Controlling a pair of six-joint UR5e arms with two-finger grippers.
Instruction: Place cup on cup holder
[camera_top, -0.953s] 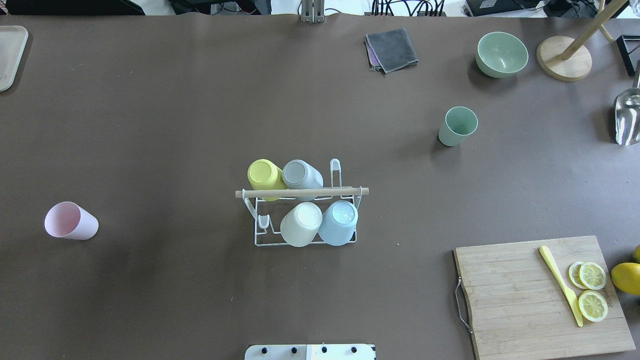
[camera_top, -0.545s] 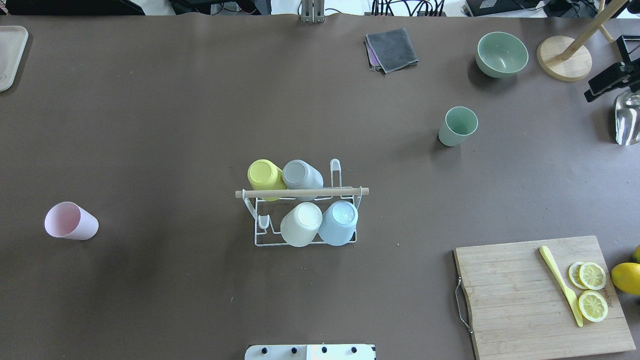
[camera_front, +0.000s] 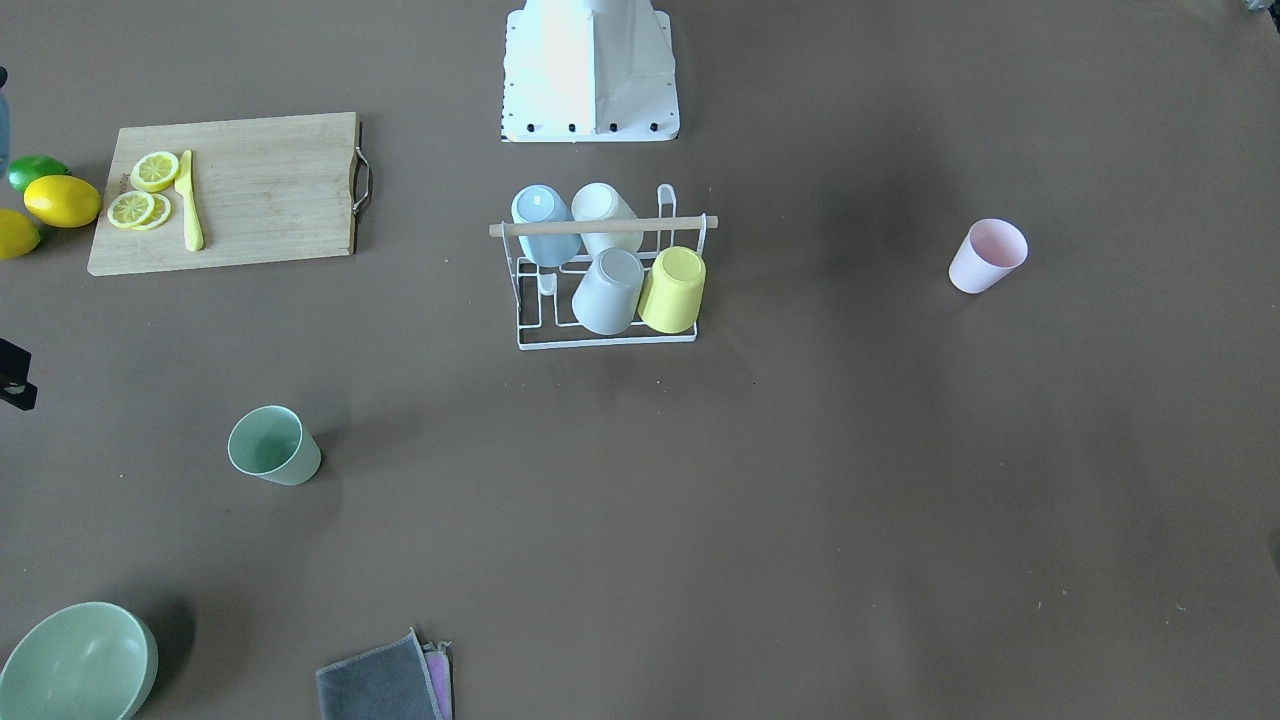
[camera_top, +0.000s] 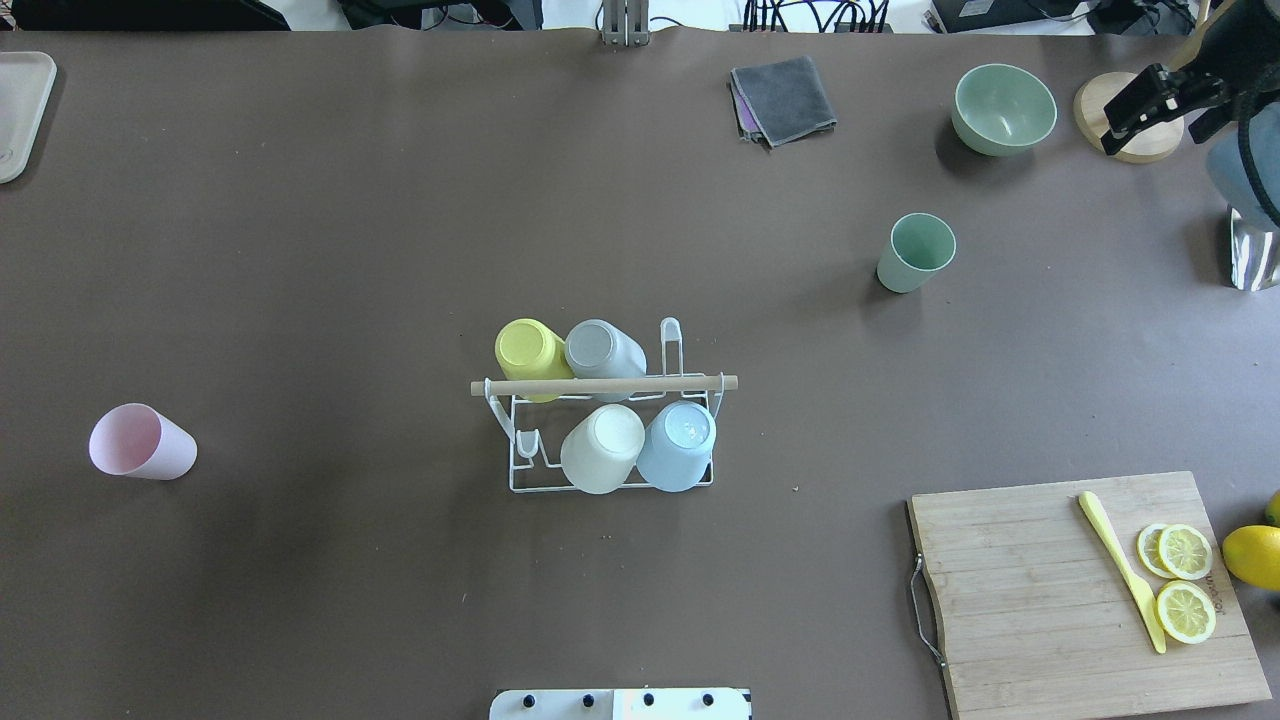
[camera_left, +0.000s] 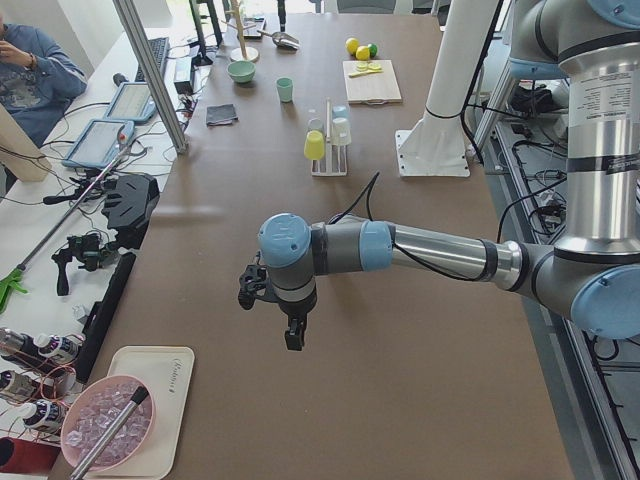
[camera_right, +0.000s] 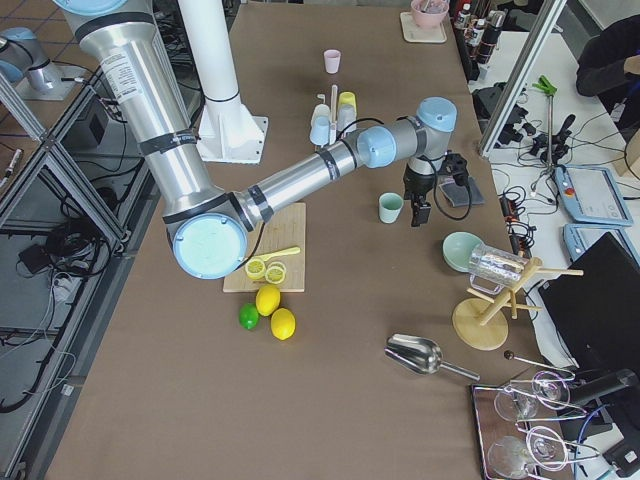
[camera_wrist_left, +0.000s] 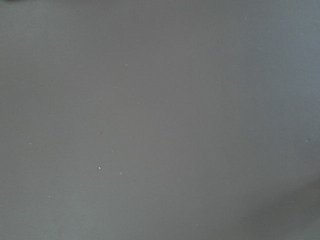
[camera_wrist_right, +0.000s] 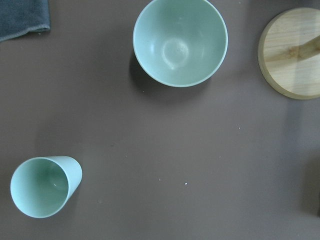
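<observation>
The white wire cup holder (camera_top: 604, 384) with a wooden dowel handle stands mid-table and carries several upturned cups: yellow, grey, cream and blue; it also shows in the front view (camera_front: 600, 227). A green cup (camera_top: 915, 252) stands upright at the right, also seen in the right wrist view (camera_wrist_right: 44, 186). A pink cup (camera_top: 140, 442) stands far left. My right gripper (camera_top: 1165, 118) hovers at the far right edge, beyond the green cup, its fingers apart and empty. My left gripper (camera_left: 285, 320) hangs over bare table, empty; I cannot tell whether it is open or closed.
A green bowl (camera_top: 1003, 108), a grey cloth (camera_top: 783, 98) and a wooden stand base (camera_top: 1140, 145) sit at the back right. A metal scoop (camera_top: 1252, 260) lies at the right edge. A cutting board (camera_top: 1040, 610) with knife and lemon slices is front right.
My right gripper has come into the overhead view from the right edge and moved toward the back, over the wooden stand base. Cups and holder have not moved.
</observation>
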